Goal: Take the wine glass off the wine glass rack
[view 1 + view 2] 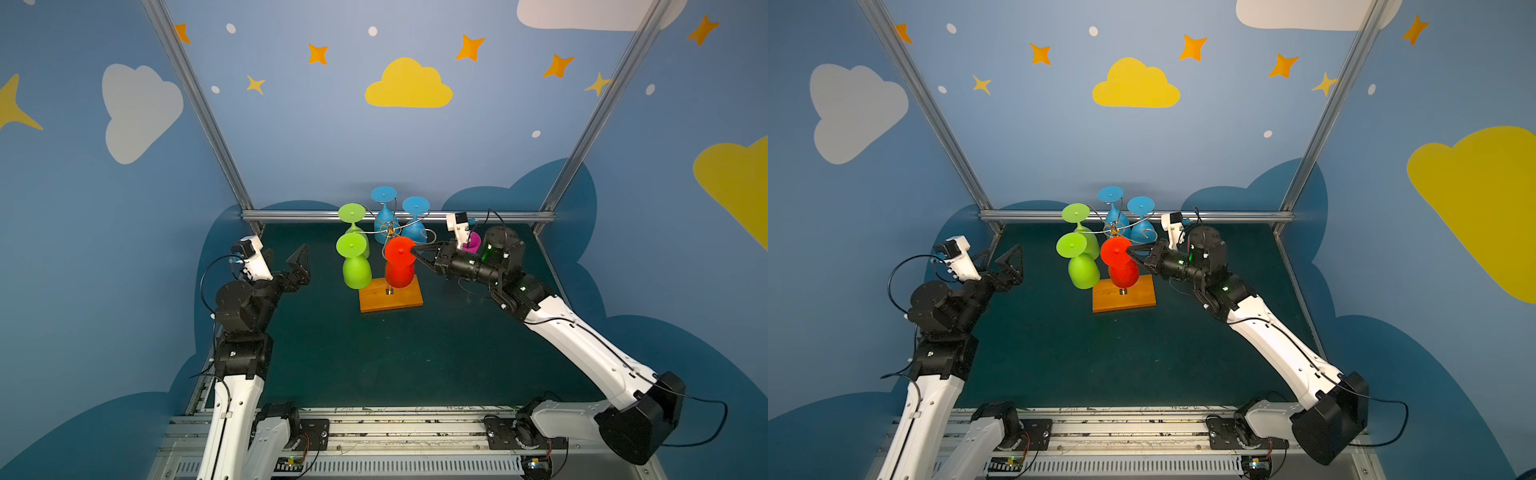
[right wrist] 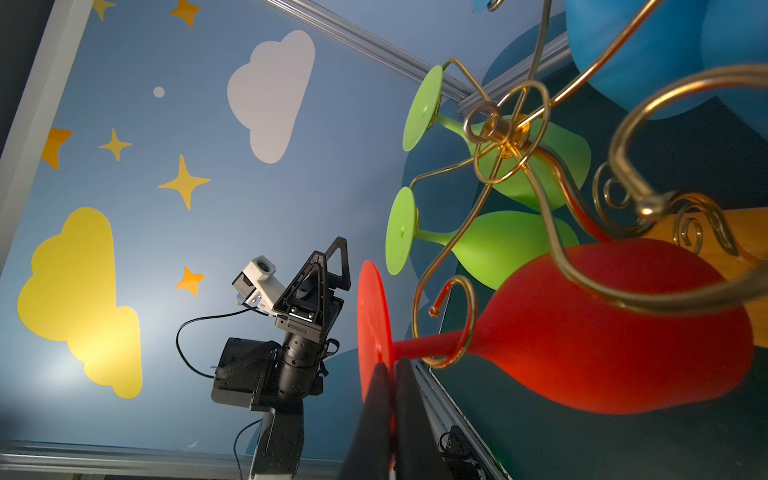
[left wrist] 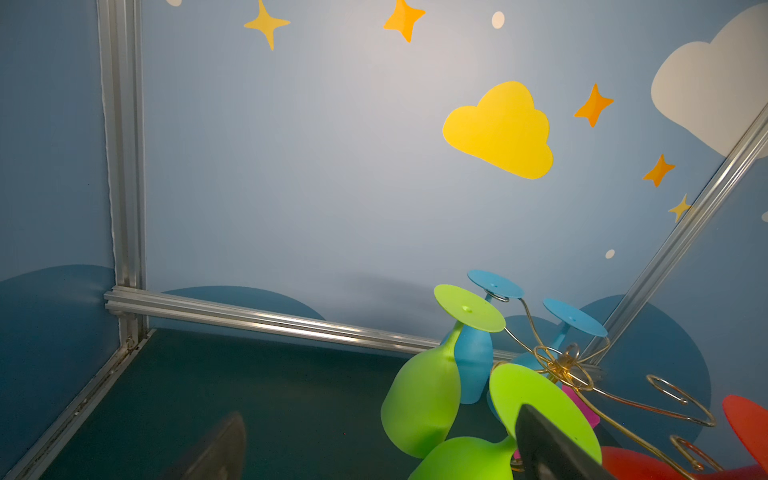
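The wine glass rack [image 1: 390, 297] stands between my arms on its wooden base. The red wine glass [image 1: 400, 272] hangs bowl-down from a near curl, stem threaded in the wire. My left gripper [image 1: 302, 266] hovers well apart, jaws spread wide. My right gripper [image 1: 415, 250] is pinched tight on the rim of the glass's foot [image 2: 372, 316], one jaw on each face.

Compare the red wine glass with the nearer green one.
Colour: the red wine glass is red, the nearer green glass lime. Grip: the right tool is shut on the red wine glass's foot; no tool touches the nearer green glass. Both hang upside down from the wine glass rack.
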